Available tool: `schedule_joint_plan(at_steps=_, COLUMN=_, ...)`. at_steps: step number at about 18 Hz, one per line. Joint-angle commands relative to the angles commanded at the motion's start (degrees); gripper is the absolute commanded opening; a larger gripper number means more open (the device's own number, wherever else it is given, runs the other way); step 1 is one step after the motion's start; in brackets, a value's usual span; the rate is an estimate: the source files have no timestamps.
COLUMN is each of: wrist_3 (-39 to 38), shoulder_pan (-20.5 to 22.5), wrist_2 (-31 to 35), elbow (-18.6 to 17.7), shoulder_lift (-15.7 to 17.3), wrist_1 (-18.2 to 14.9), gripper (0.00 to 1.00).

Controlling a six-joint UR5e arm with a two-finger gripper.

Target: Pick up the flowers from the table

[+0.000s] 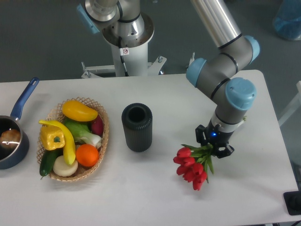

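The flowers (192,165) are a small bunch of red tulips with green leaves, hanging at the right of the white table (150,197). Their buds point down and to the left, with the stems running up into my gripper (215,147). The gripper is shut on the stems, just below the grey and blue wrist. The bunch looks lifted a little off the tabletop, though the gap itself is hard to judge. The fingertips are mostly hidden by the leaves and the black gripper body.
A black ribbed cylinder vase (137,127) stands at the table's middle. A wicker basket (102,141) of vegetables and fruit sits at the left. A blue saucepan (13,136) lies at the far left edge. The robot base (124,28) stands behind the table.
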Motion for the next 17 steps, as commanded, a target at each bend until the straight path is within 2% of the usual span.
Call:
schedule_joint_plan(at_steps=1, wrist_3=-0.09, shoulder_pan=0.0, wrist_2=0.09, elbow=0.88, shoulder_lift=0.0, wrist_1=-0.17, gripper=0.0)
schedule_joint_plan(at_steps=5, wrist_3=-0.44, shoulder_pan=-0.26, wrist_2=0.61, elbow=5.8, shoulder_lift=-0.61, wrist_1=-4.74, gripper=0.0)
schedule_joint_plan(at_steps=9, wrist_3=-0.62, shoulder_pan=-0.35, wrist_2=2.98, elbow=8.35, shoulder_lift=-0.88, wrist_1=-7.55, gripper=0.0)
schedule_joint_plan(at_steps=17, wrist_3=-0.7, shoulder_pan=-0.35, wrist_2=2.99, elbow=8.62, shoulder_lift=-0.79, wrist_1=-7.82, gripper=0.0)
